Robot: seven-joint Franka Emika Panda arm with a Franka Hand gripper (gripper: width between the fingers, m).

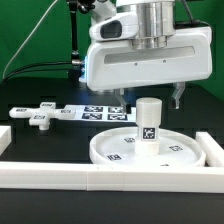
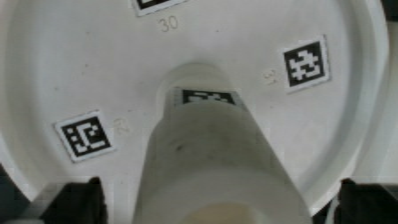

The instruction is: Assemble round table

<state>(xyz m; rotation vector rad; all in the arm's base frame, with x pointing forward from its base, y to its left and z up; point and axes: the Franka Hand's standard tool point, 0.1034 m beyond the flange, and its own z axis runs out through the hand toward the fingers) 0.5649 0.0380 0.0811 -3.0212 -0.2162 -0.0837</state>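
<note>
Exterior view: the black worktop (image 1: pixel 40 145) is bordered by white rails (image 1: pixel 100 178). Within them the large round disc (image 1: pixel 105 150) lies flat, rim up, near the front rail. The marker board (image 1: pixel 95 112) lies behind it. The short thick leg (image 1: pixel 148 118) stands upright at the disc's middle, a tag on its side. My jaws are spread wide. One fingertip (image 1: pixel 120 101) hangs at each flank of the leg's top, with a clear gap on both sides, so I grip nothing. In the wrist view I look straight down the leg (image 2: pixel 210 150) onto the disc (image 2: pixel 71 70), the leg centred between my two dark fingertips (image 2: pixel 80 198). The small cross-shaped foot (image 1: pixel 40 120) lies on the worktop at the exterior view's left, well apart from the disc.
</note>
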